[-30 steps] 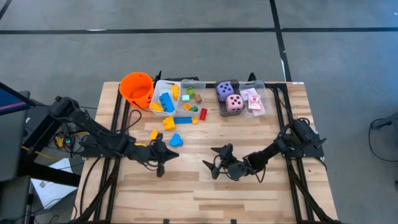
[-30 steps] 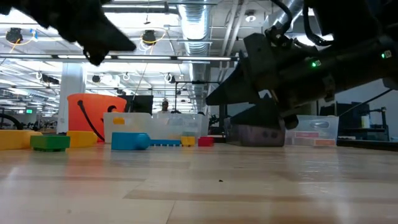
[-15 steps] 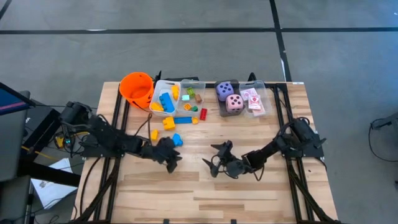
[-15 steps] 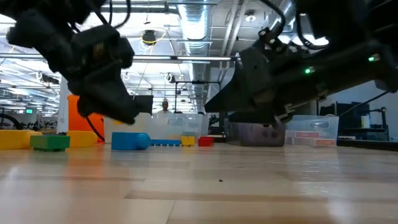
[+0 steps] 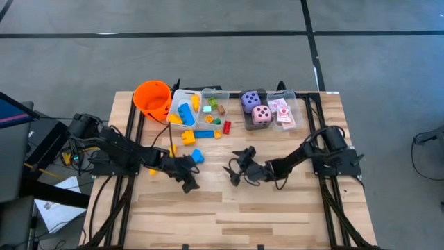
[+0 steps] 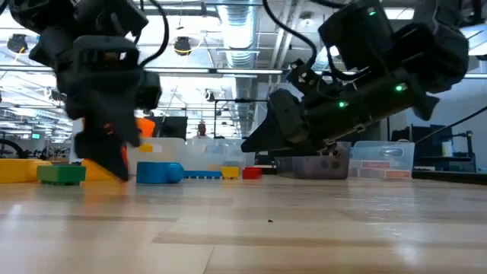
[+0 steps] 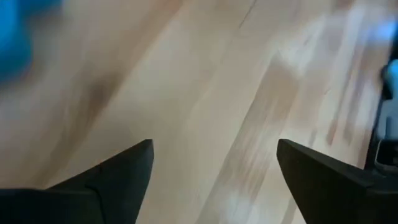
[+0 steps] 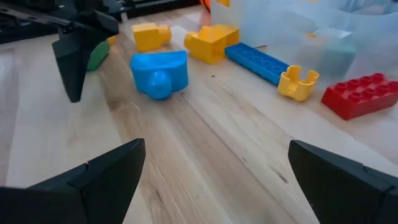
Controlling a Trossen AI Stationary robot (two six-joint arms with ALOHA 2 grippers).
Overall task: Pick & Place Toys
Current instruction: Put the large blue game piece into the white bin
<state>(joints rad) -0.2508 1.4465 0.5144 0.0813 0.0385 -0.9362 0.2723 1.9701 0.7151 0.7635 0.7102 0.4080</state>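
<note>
Loose toys lie on the wooden table in front of the bins: a blue block (image 8: 160, 71), three yellow blocks (image 8: 210, 41) (image 8: 151, 35), a long blue brick (image 8: 258, 61), a small yellow piece (image 8: 297, 82) and a red brick (image 8: 360, 94). A green block (image 6: 61, 173) sits behind my left gripper. My left gripper (image 5: 186, 178) hangs open just above bare wood, near the blue block (image 5: 197, 155). My right gripper (image 5: 236, 171) stands open at mid-table, pointing at the blocks. A purple die (image 5: 251, 101), a pink die (image 5: 261, 114) and cards (image 5: 283, 112) lie in bins.
An orange bucket (image 5: 152, 97) stands at the far left. Beside it, clear bins (image 5: 186, 110) (image 5: 216, 104) hold more blocks. The near half of the table (image 5: 243, 215) is bare wood.
My left gripper has opened and dropped close to the table beside the blue block, while its arm has stretched out low. My right gripper has moved toward the far edge and a little left, staying open. No toy has moved.
</note>
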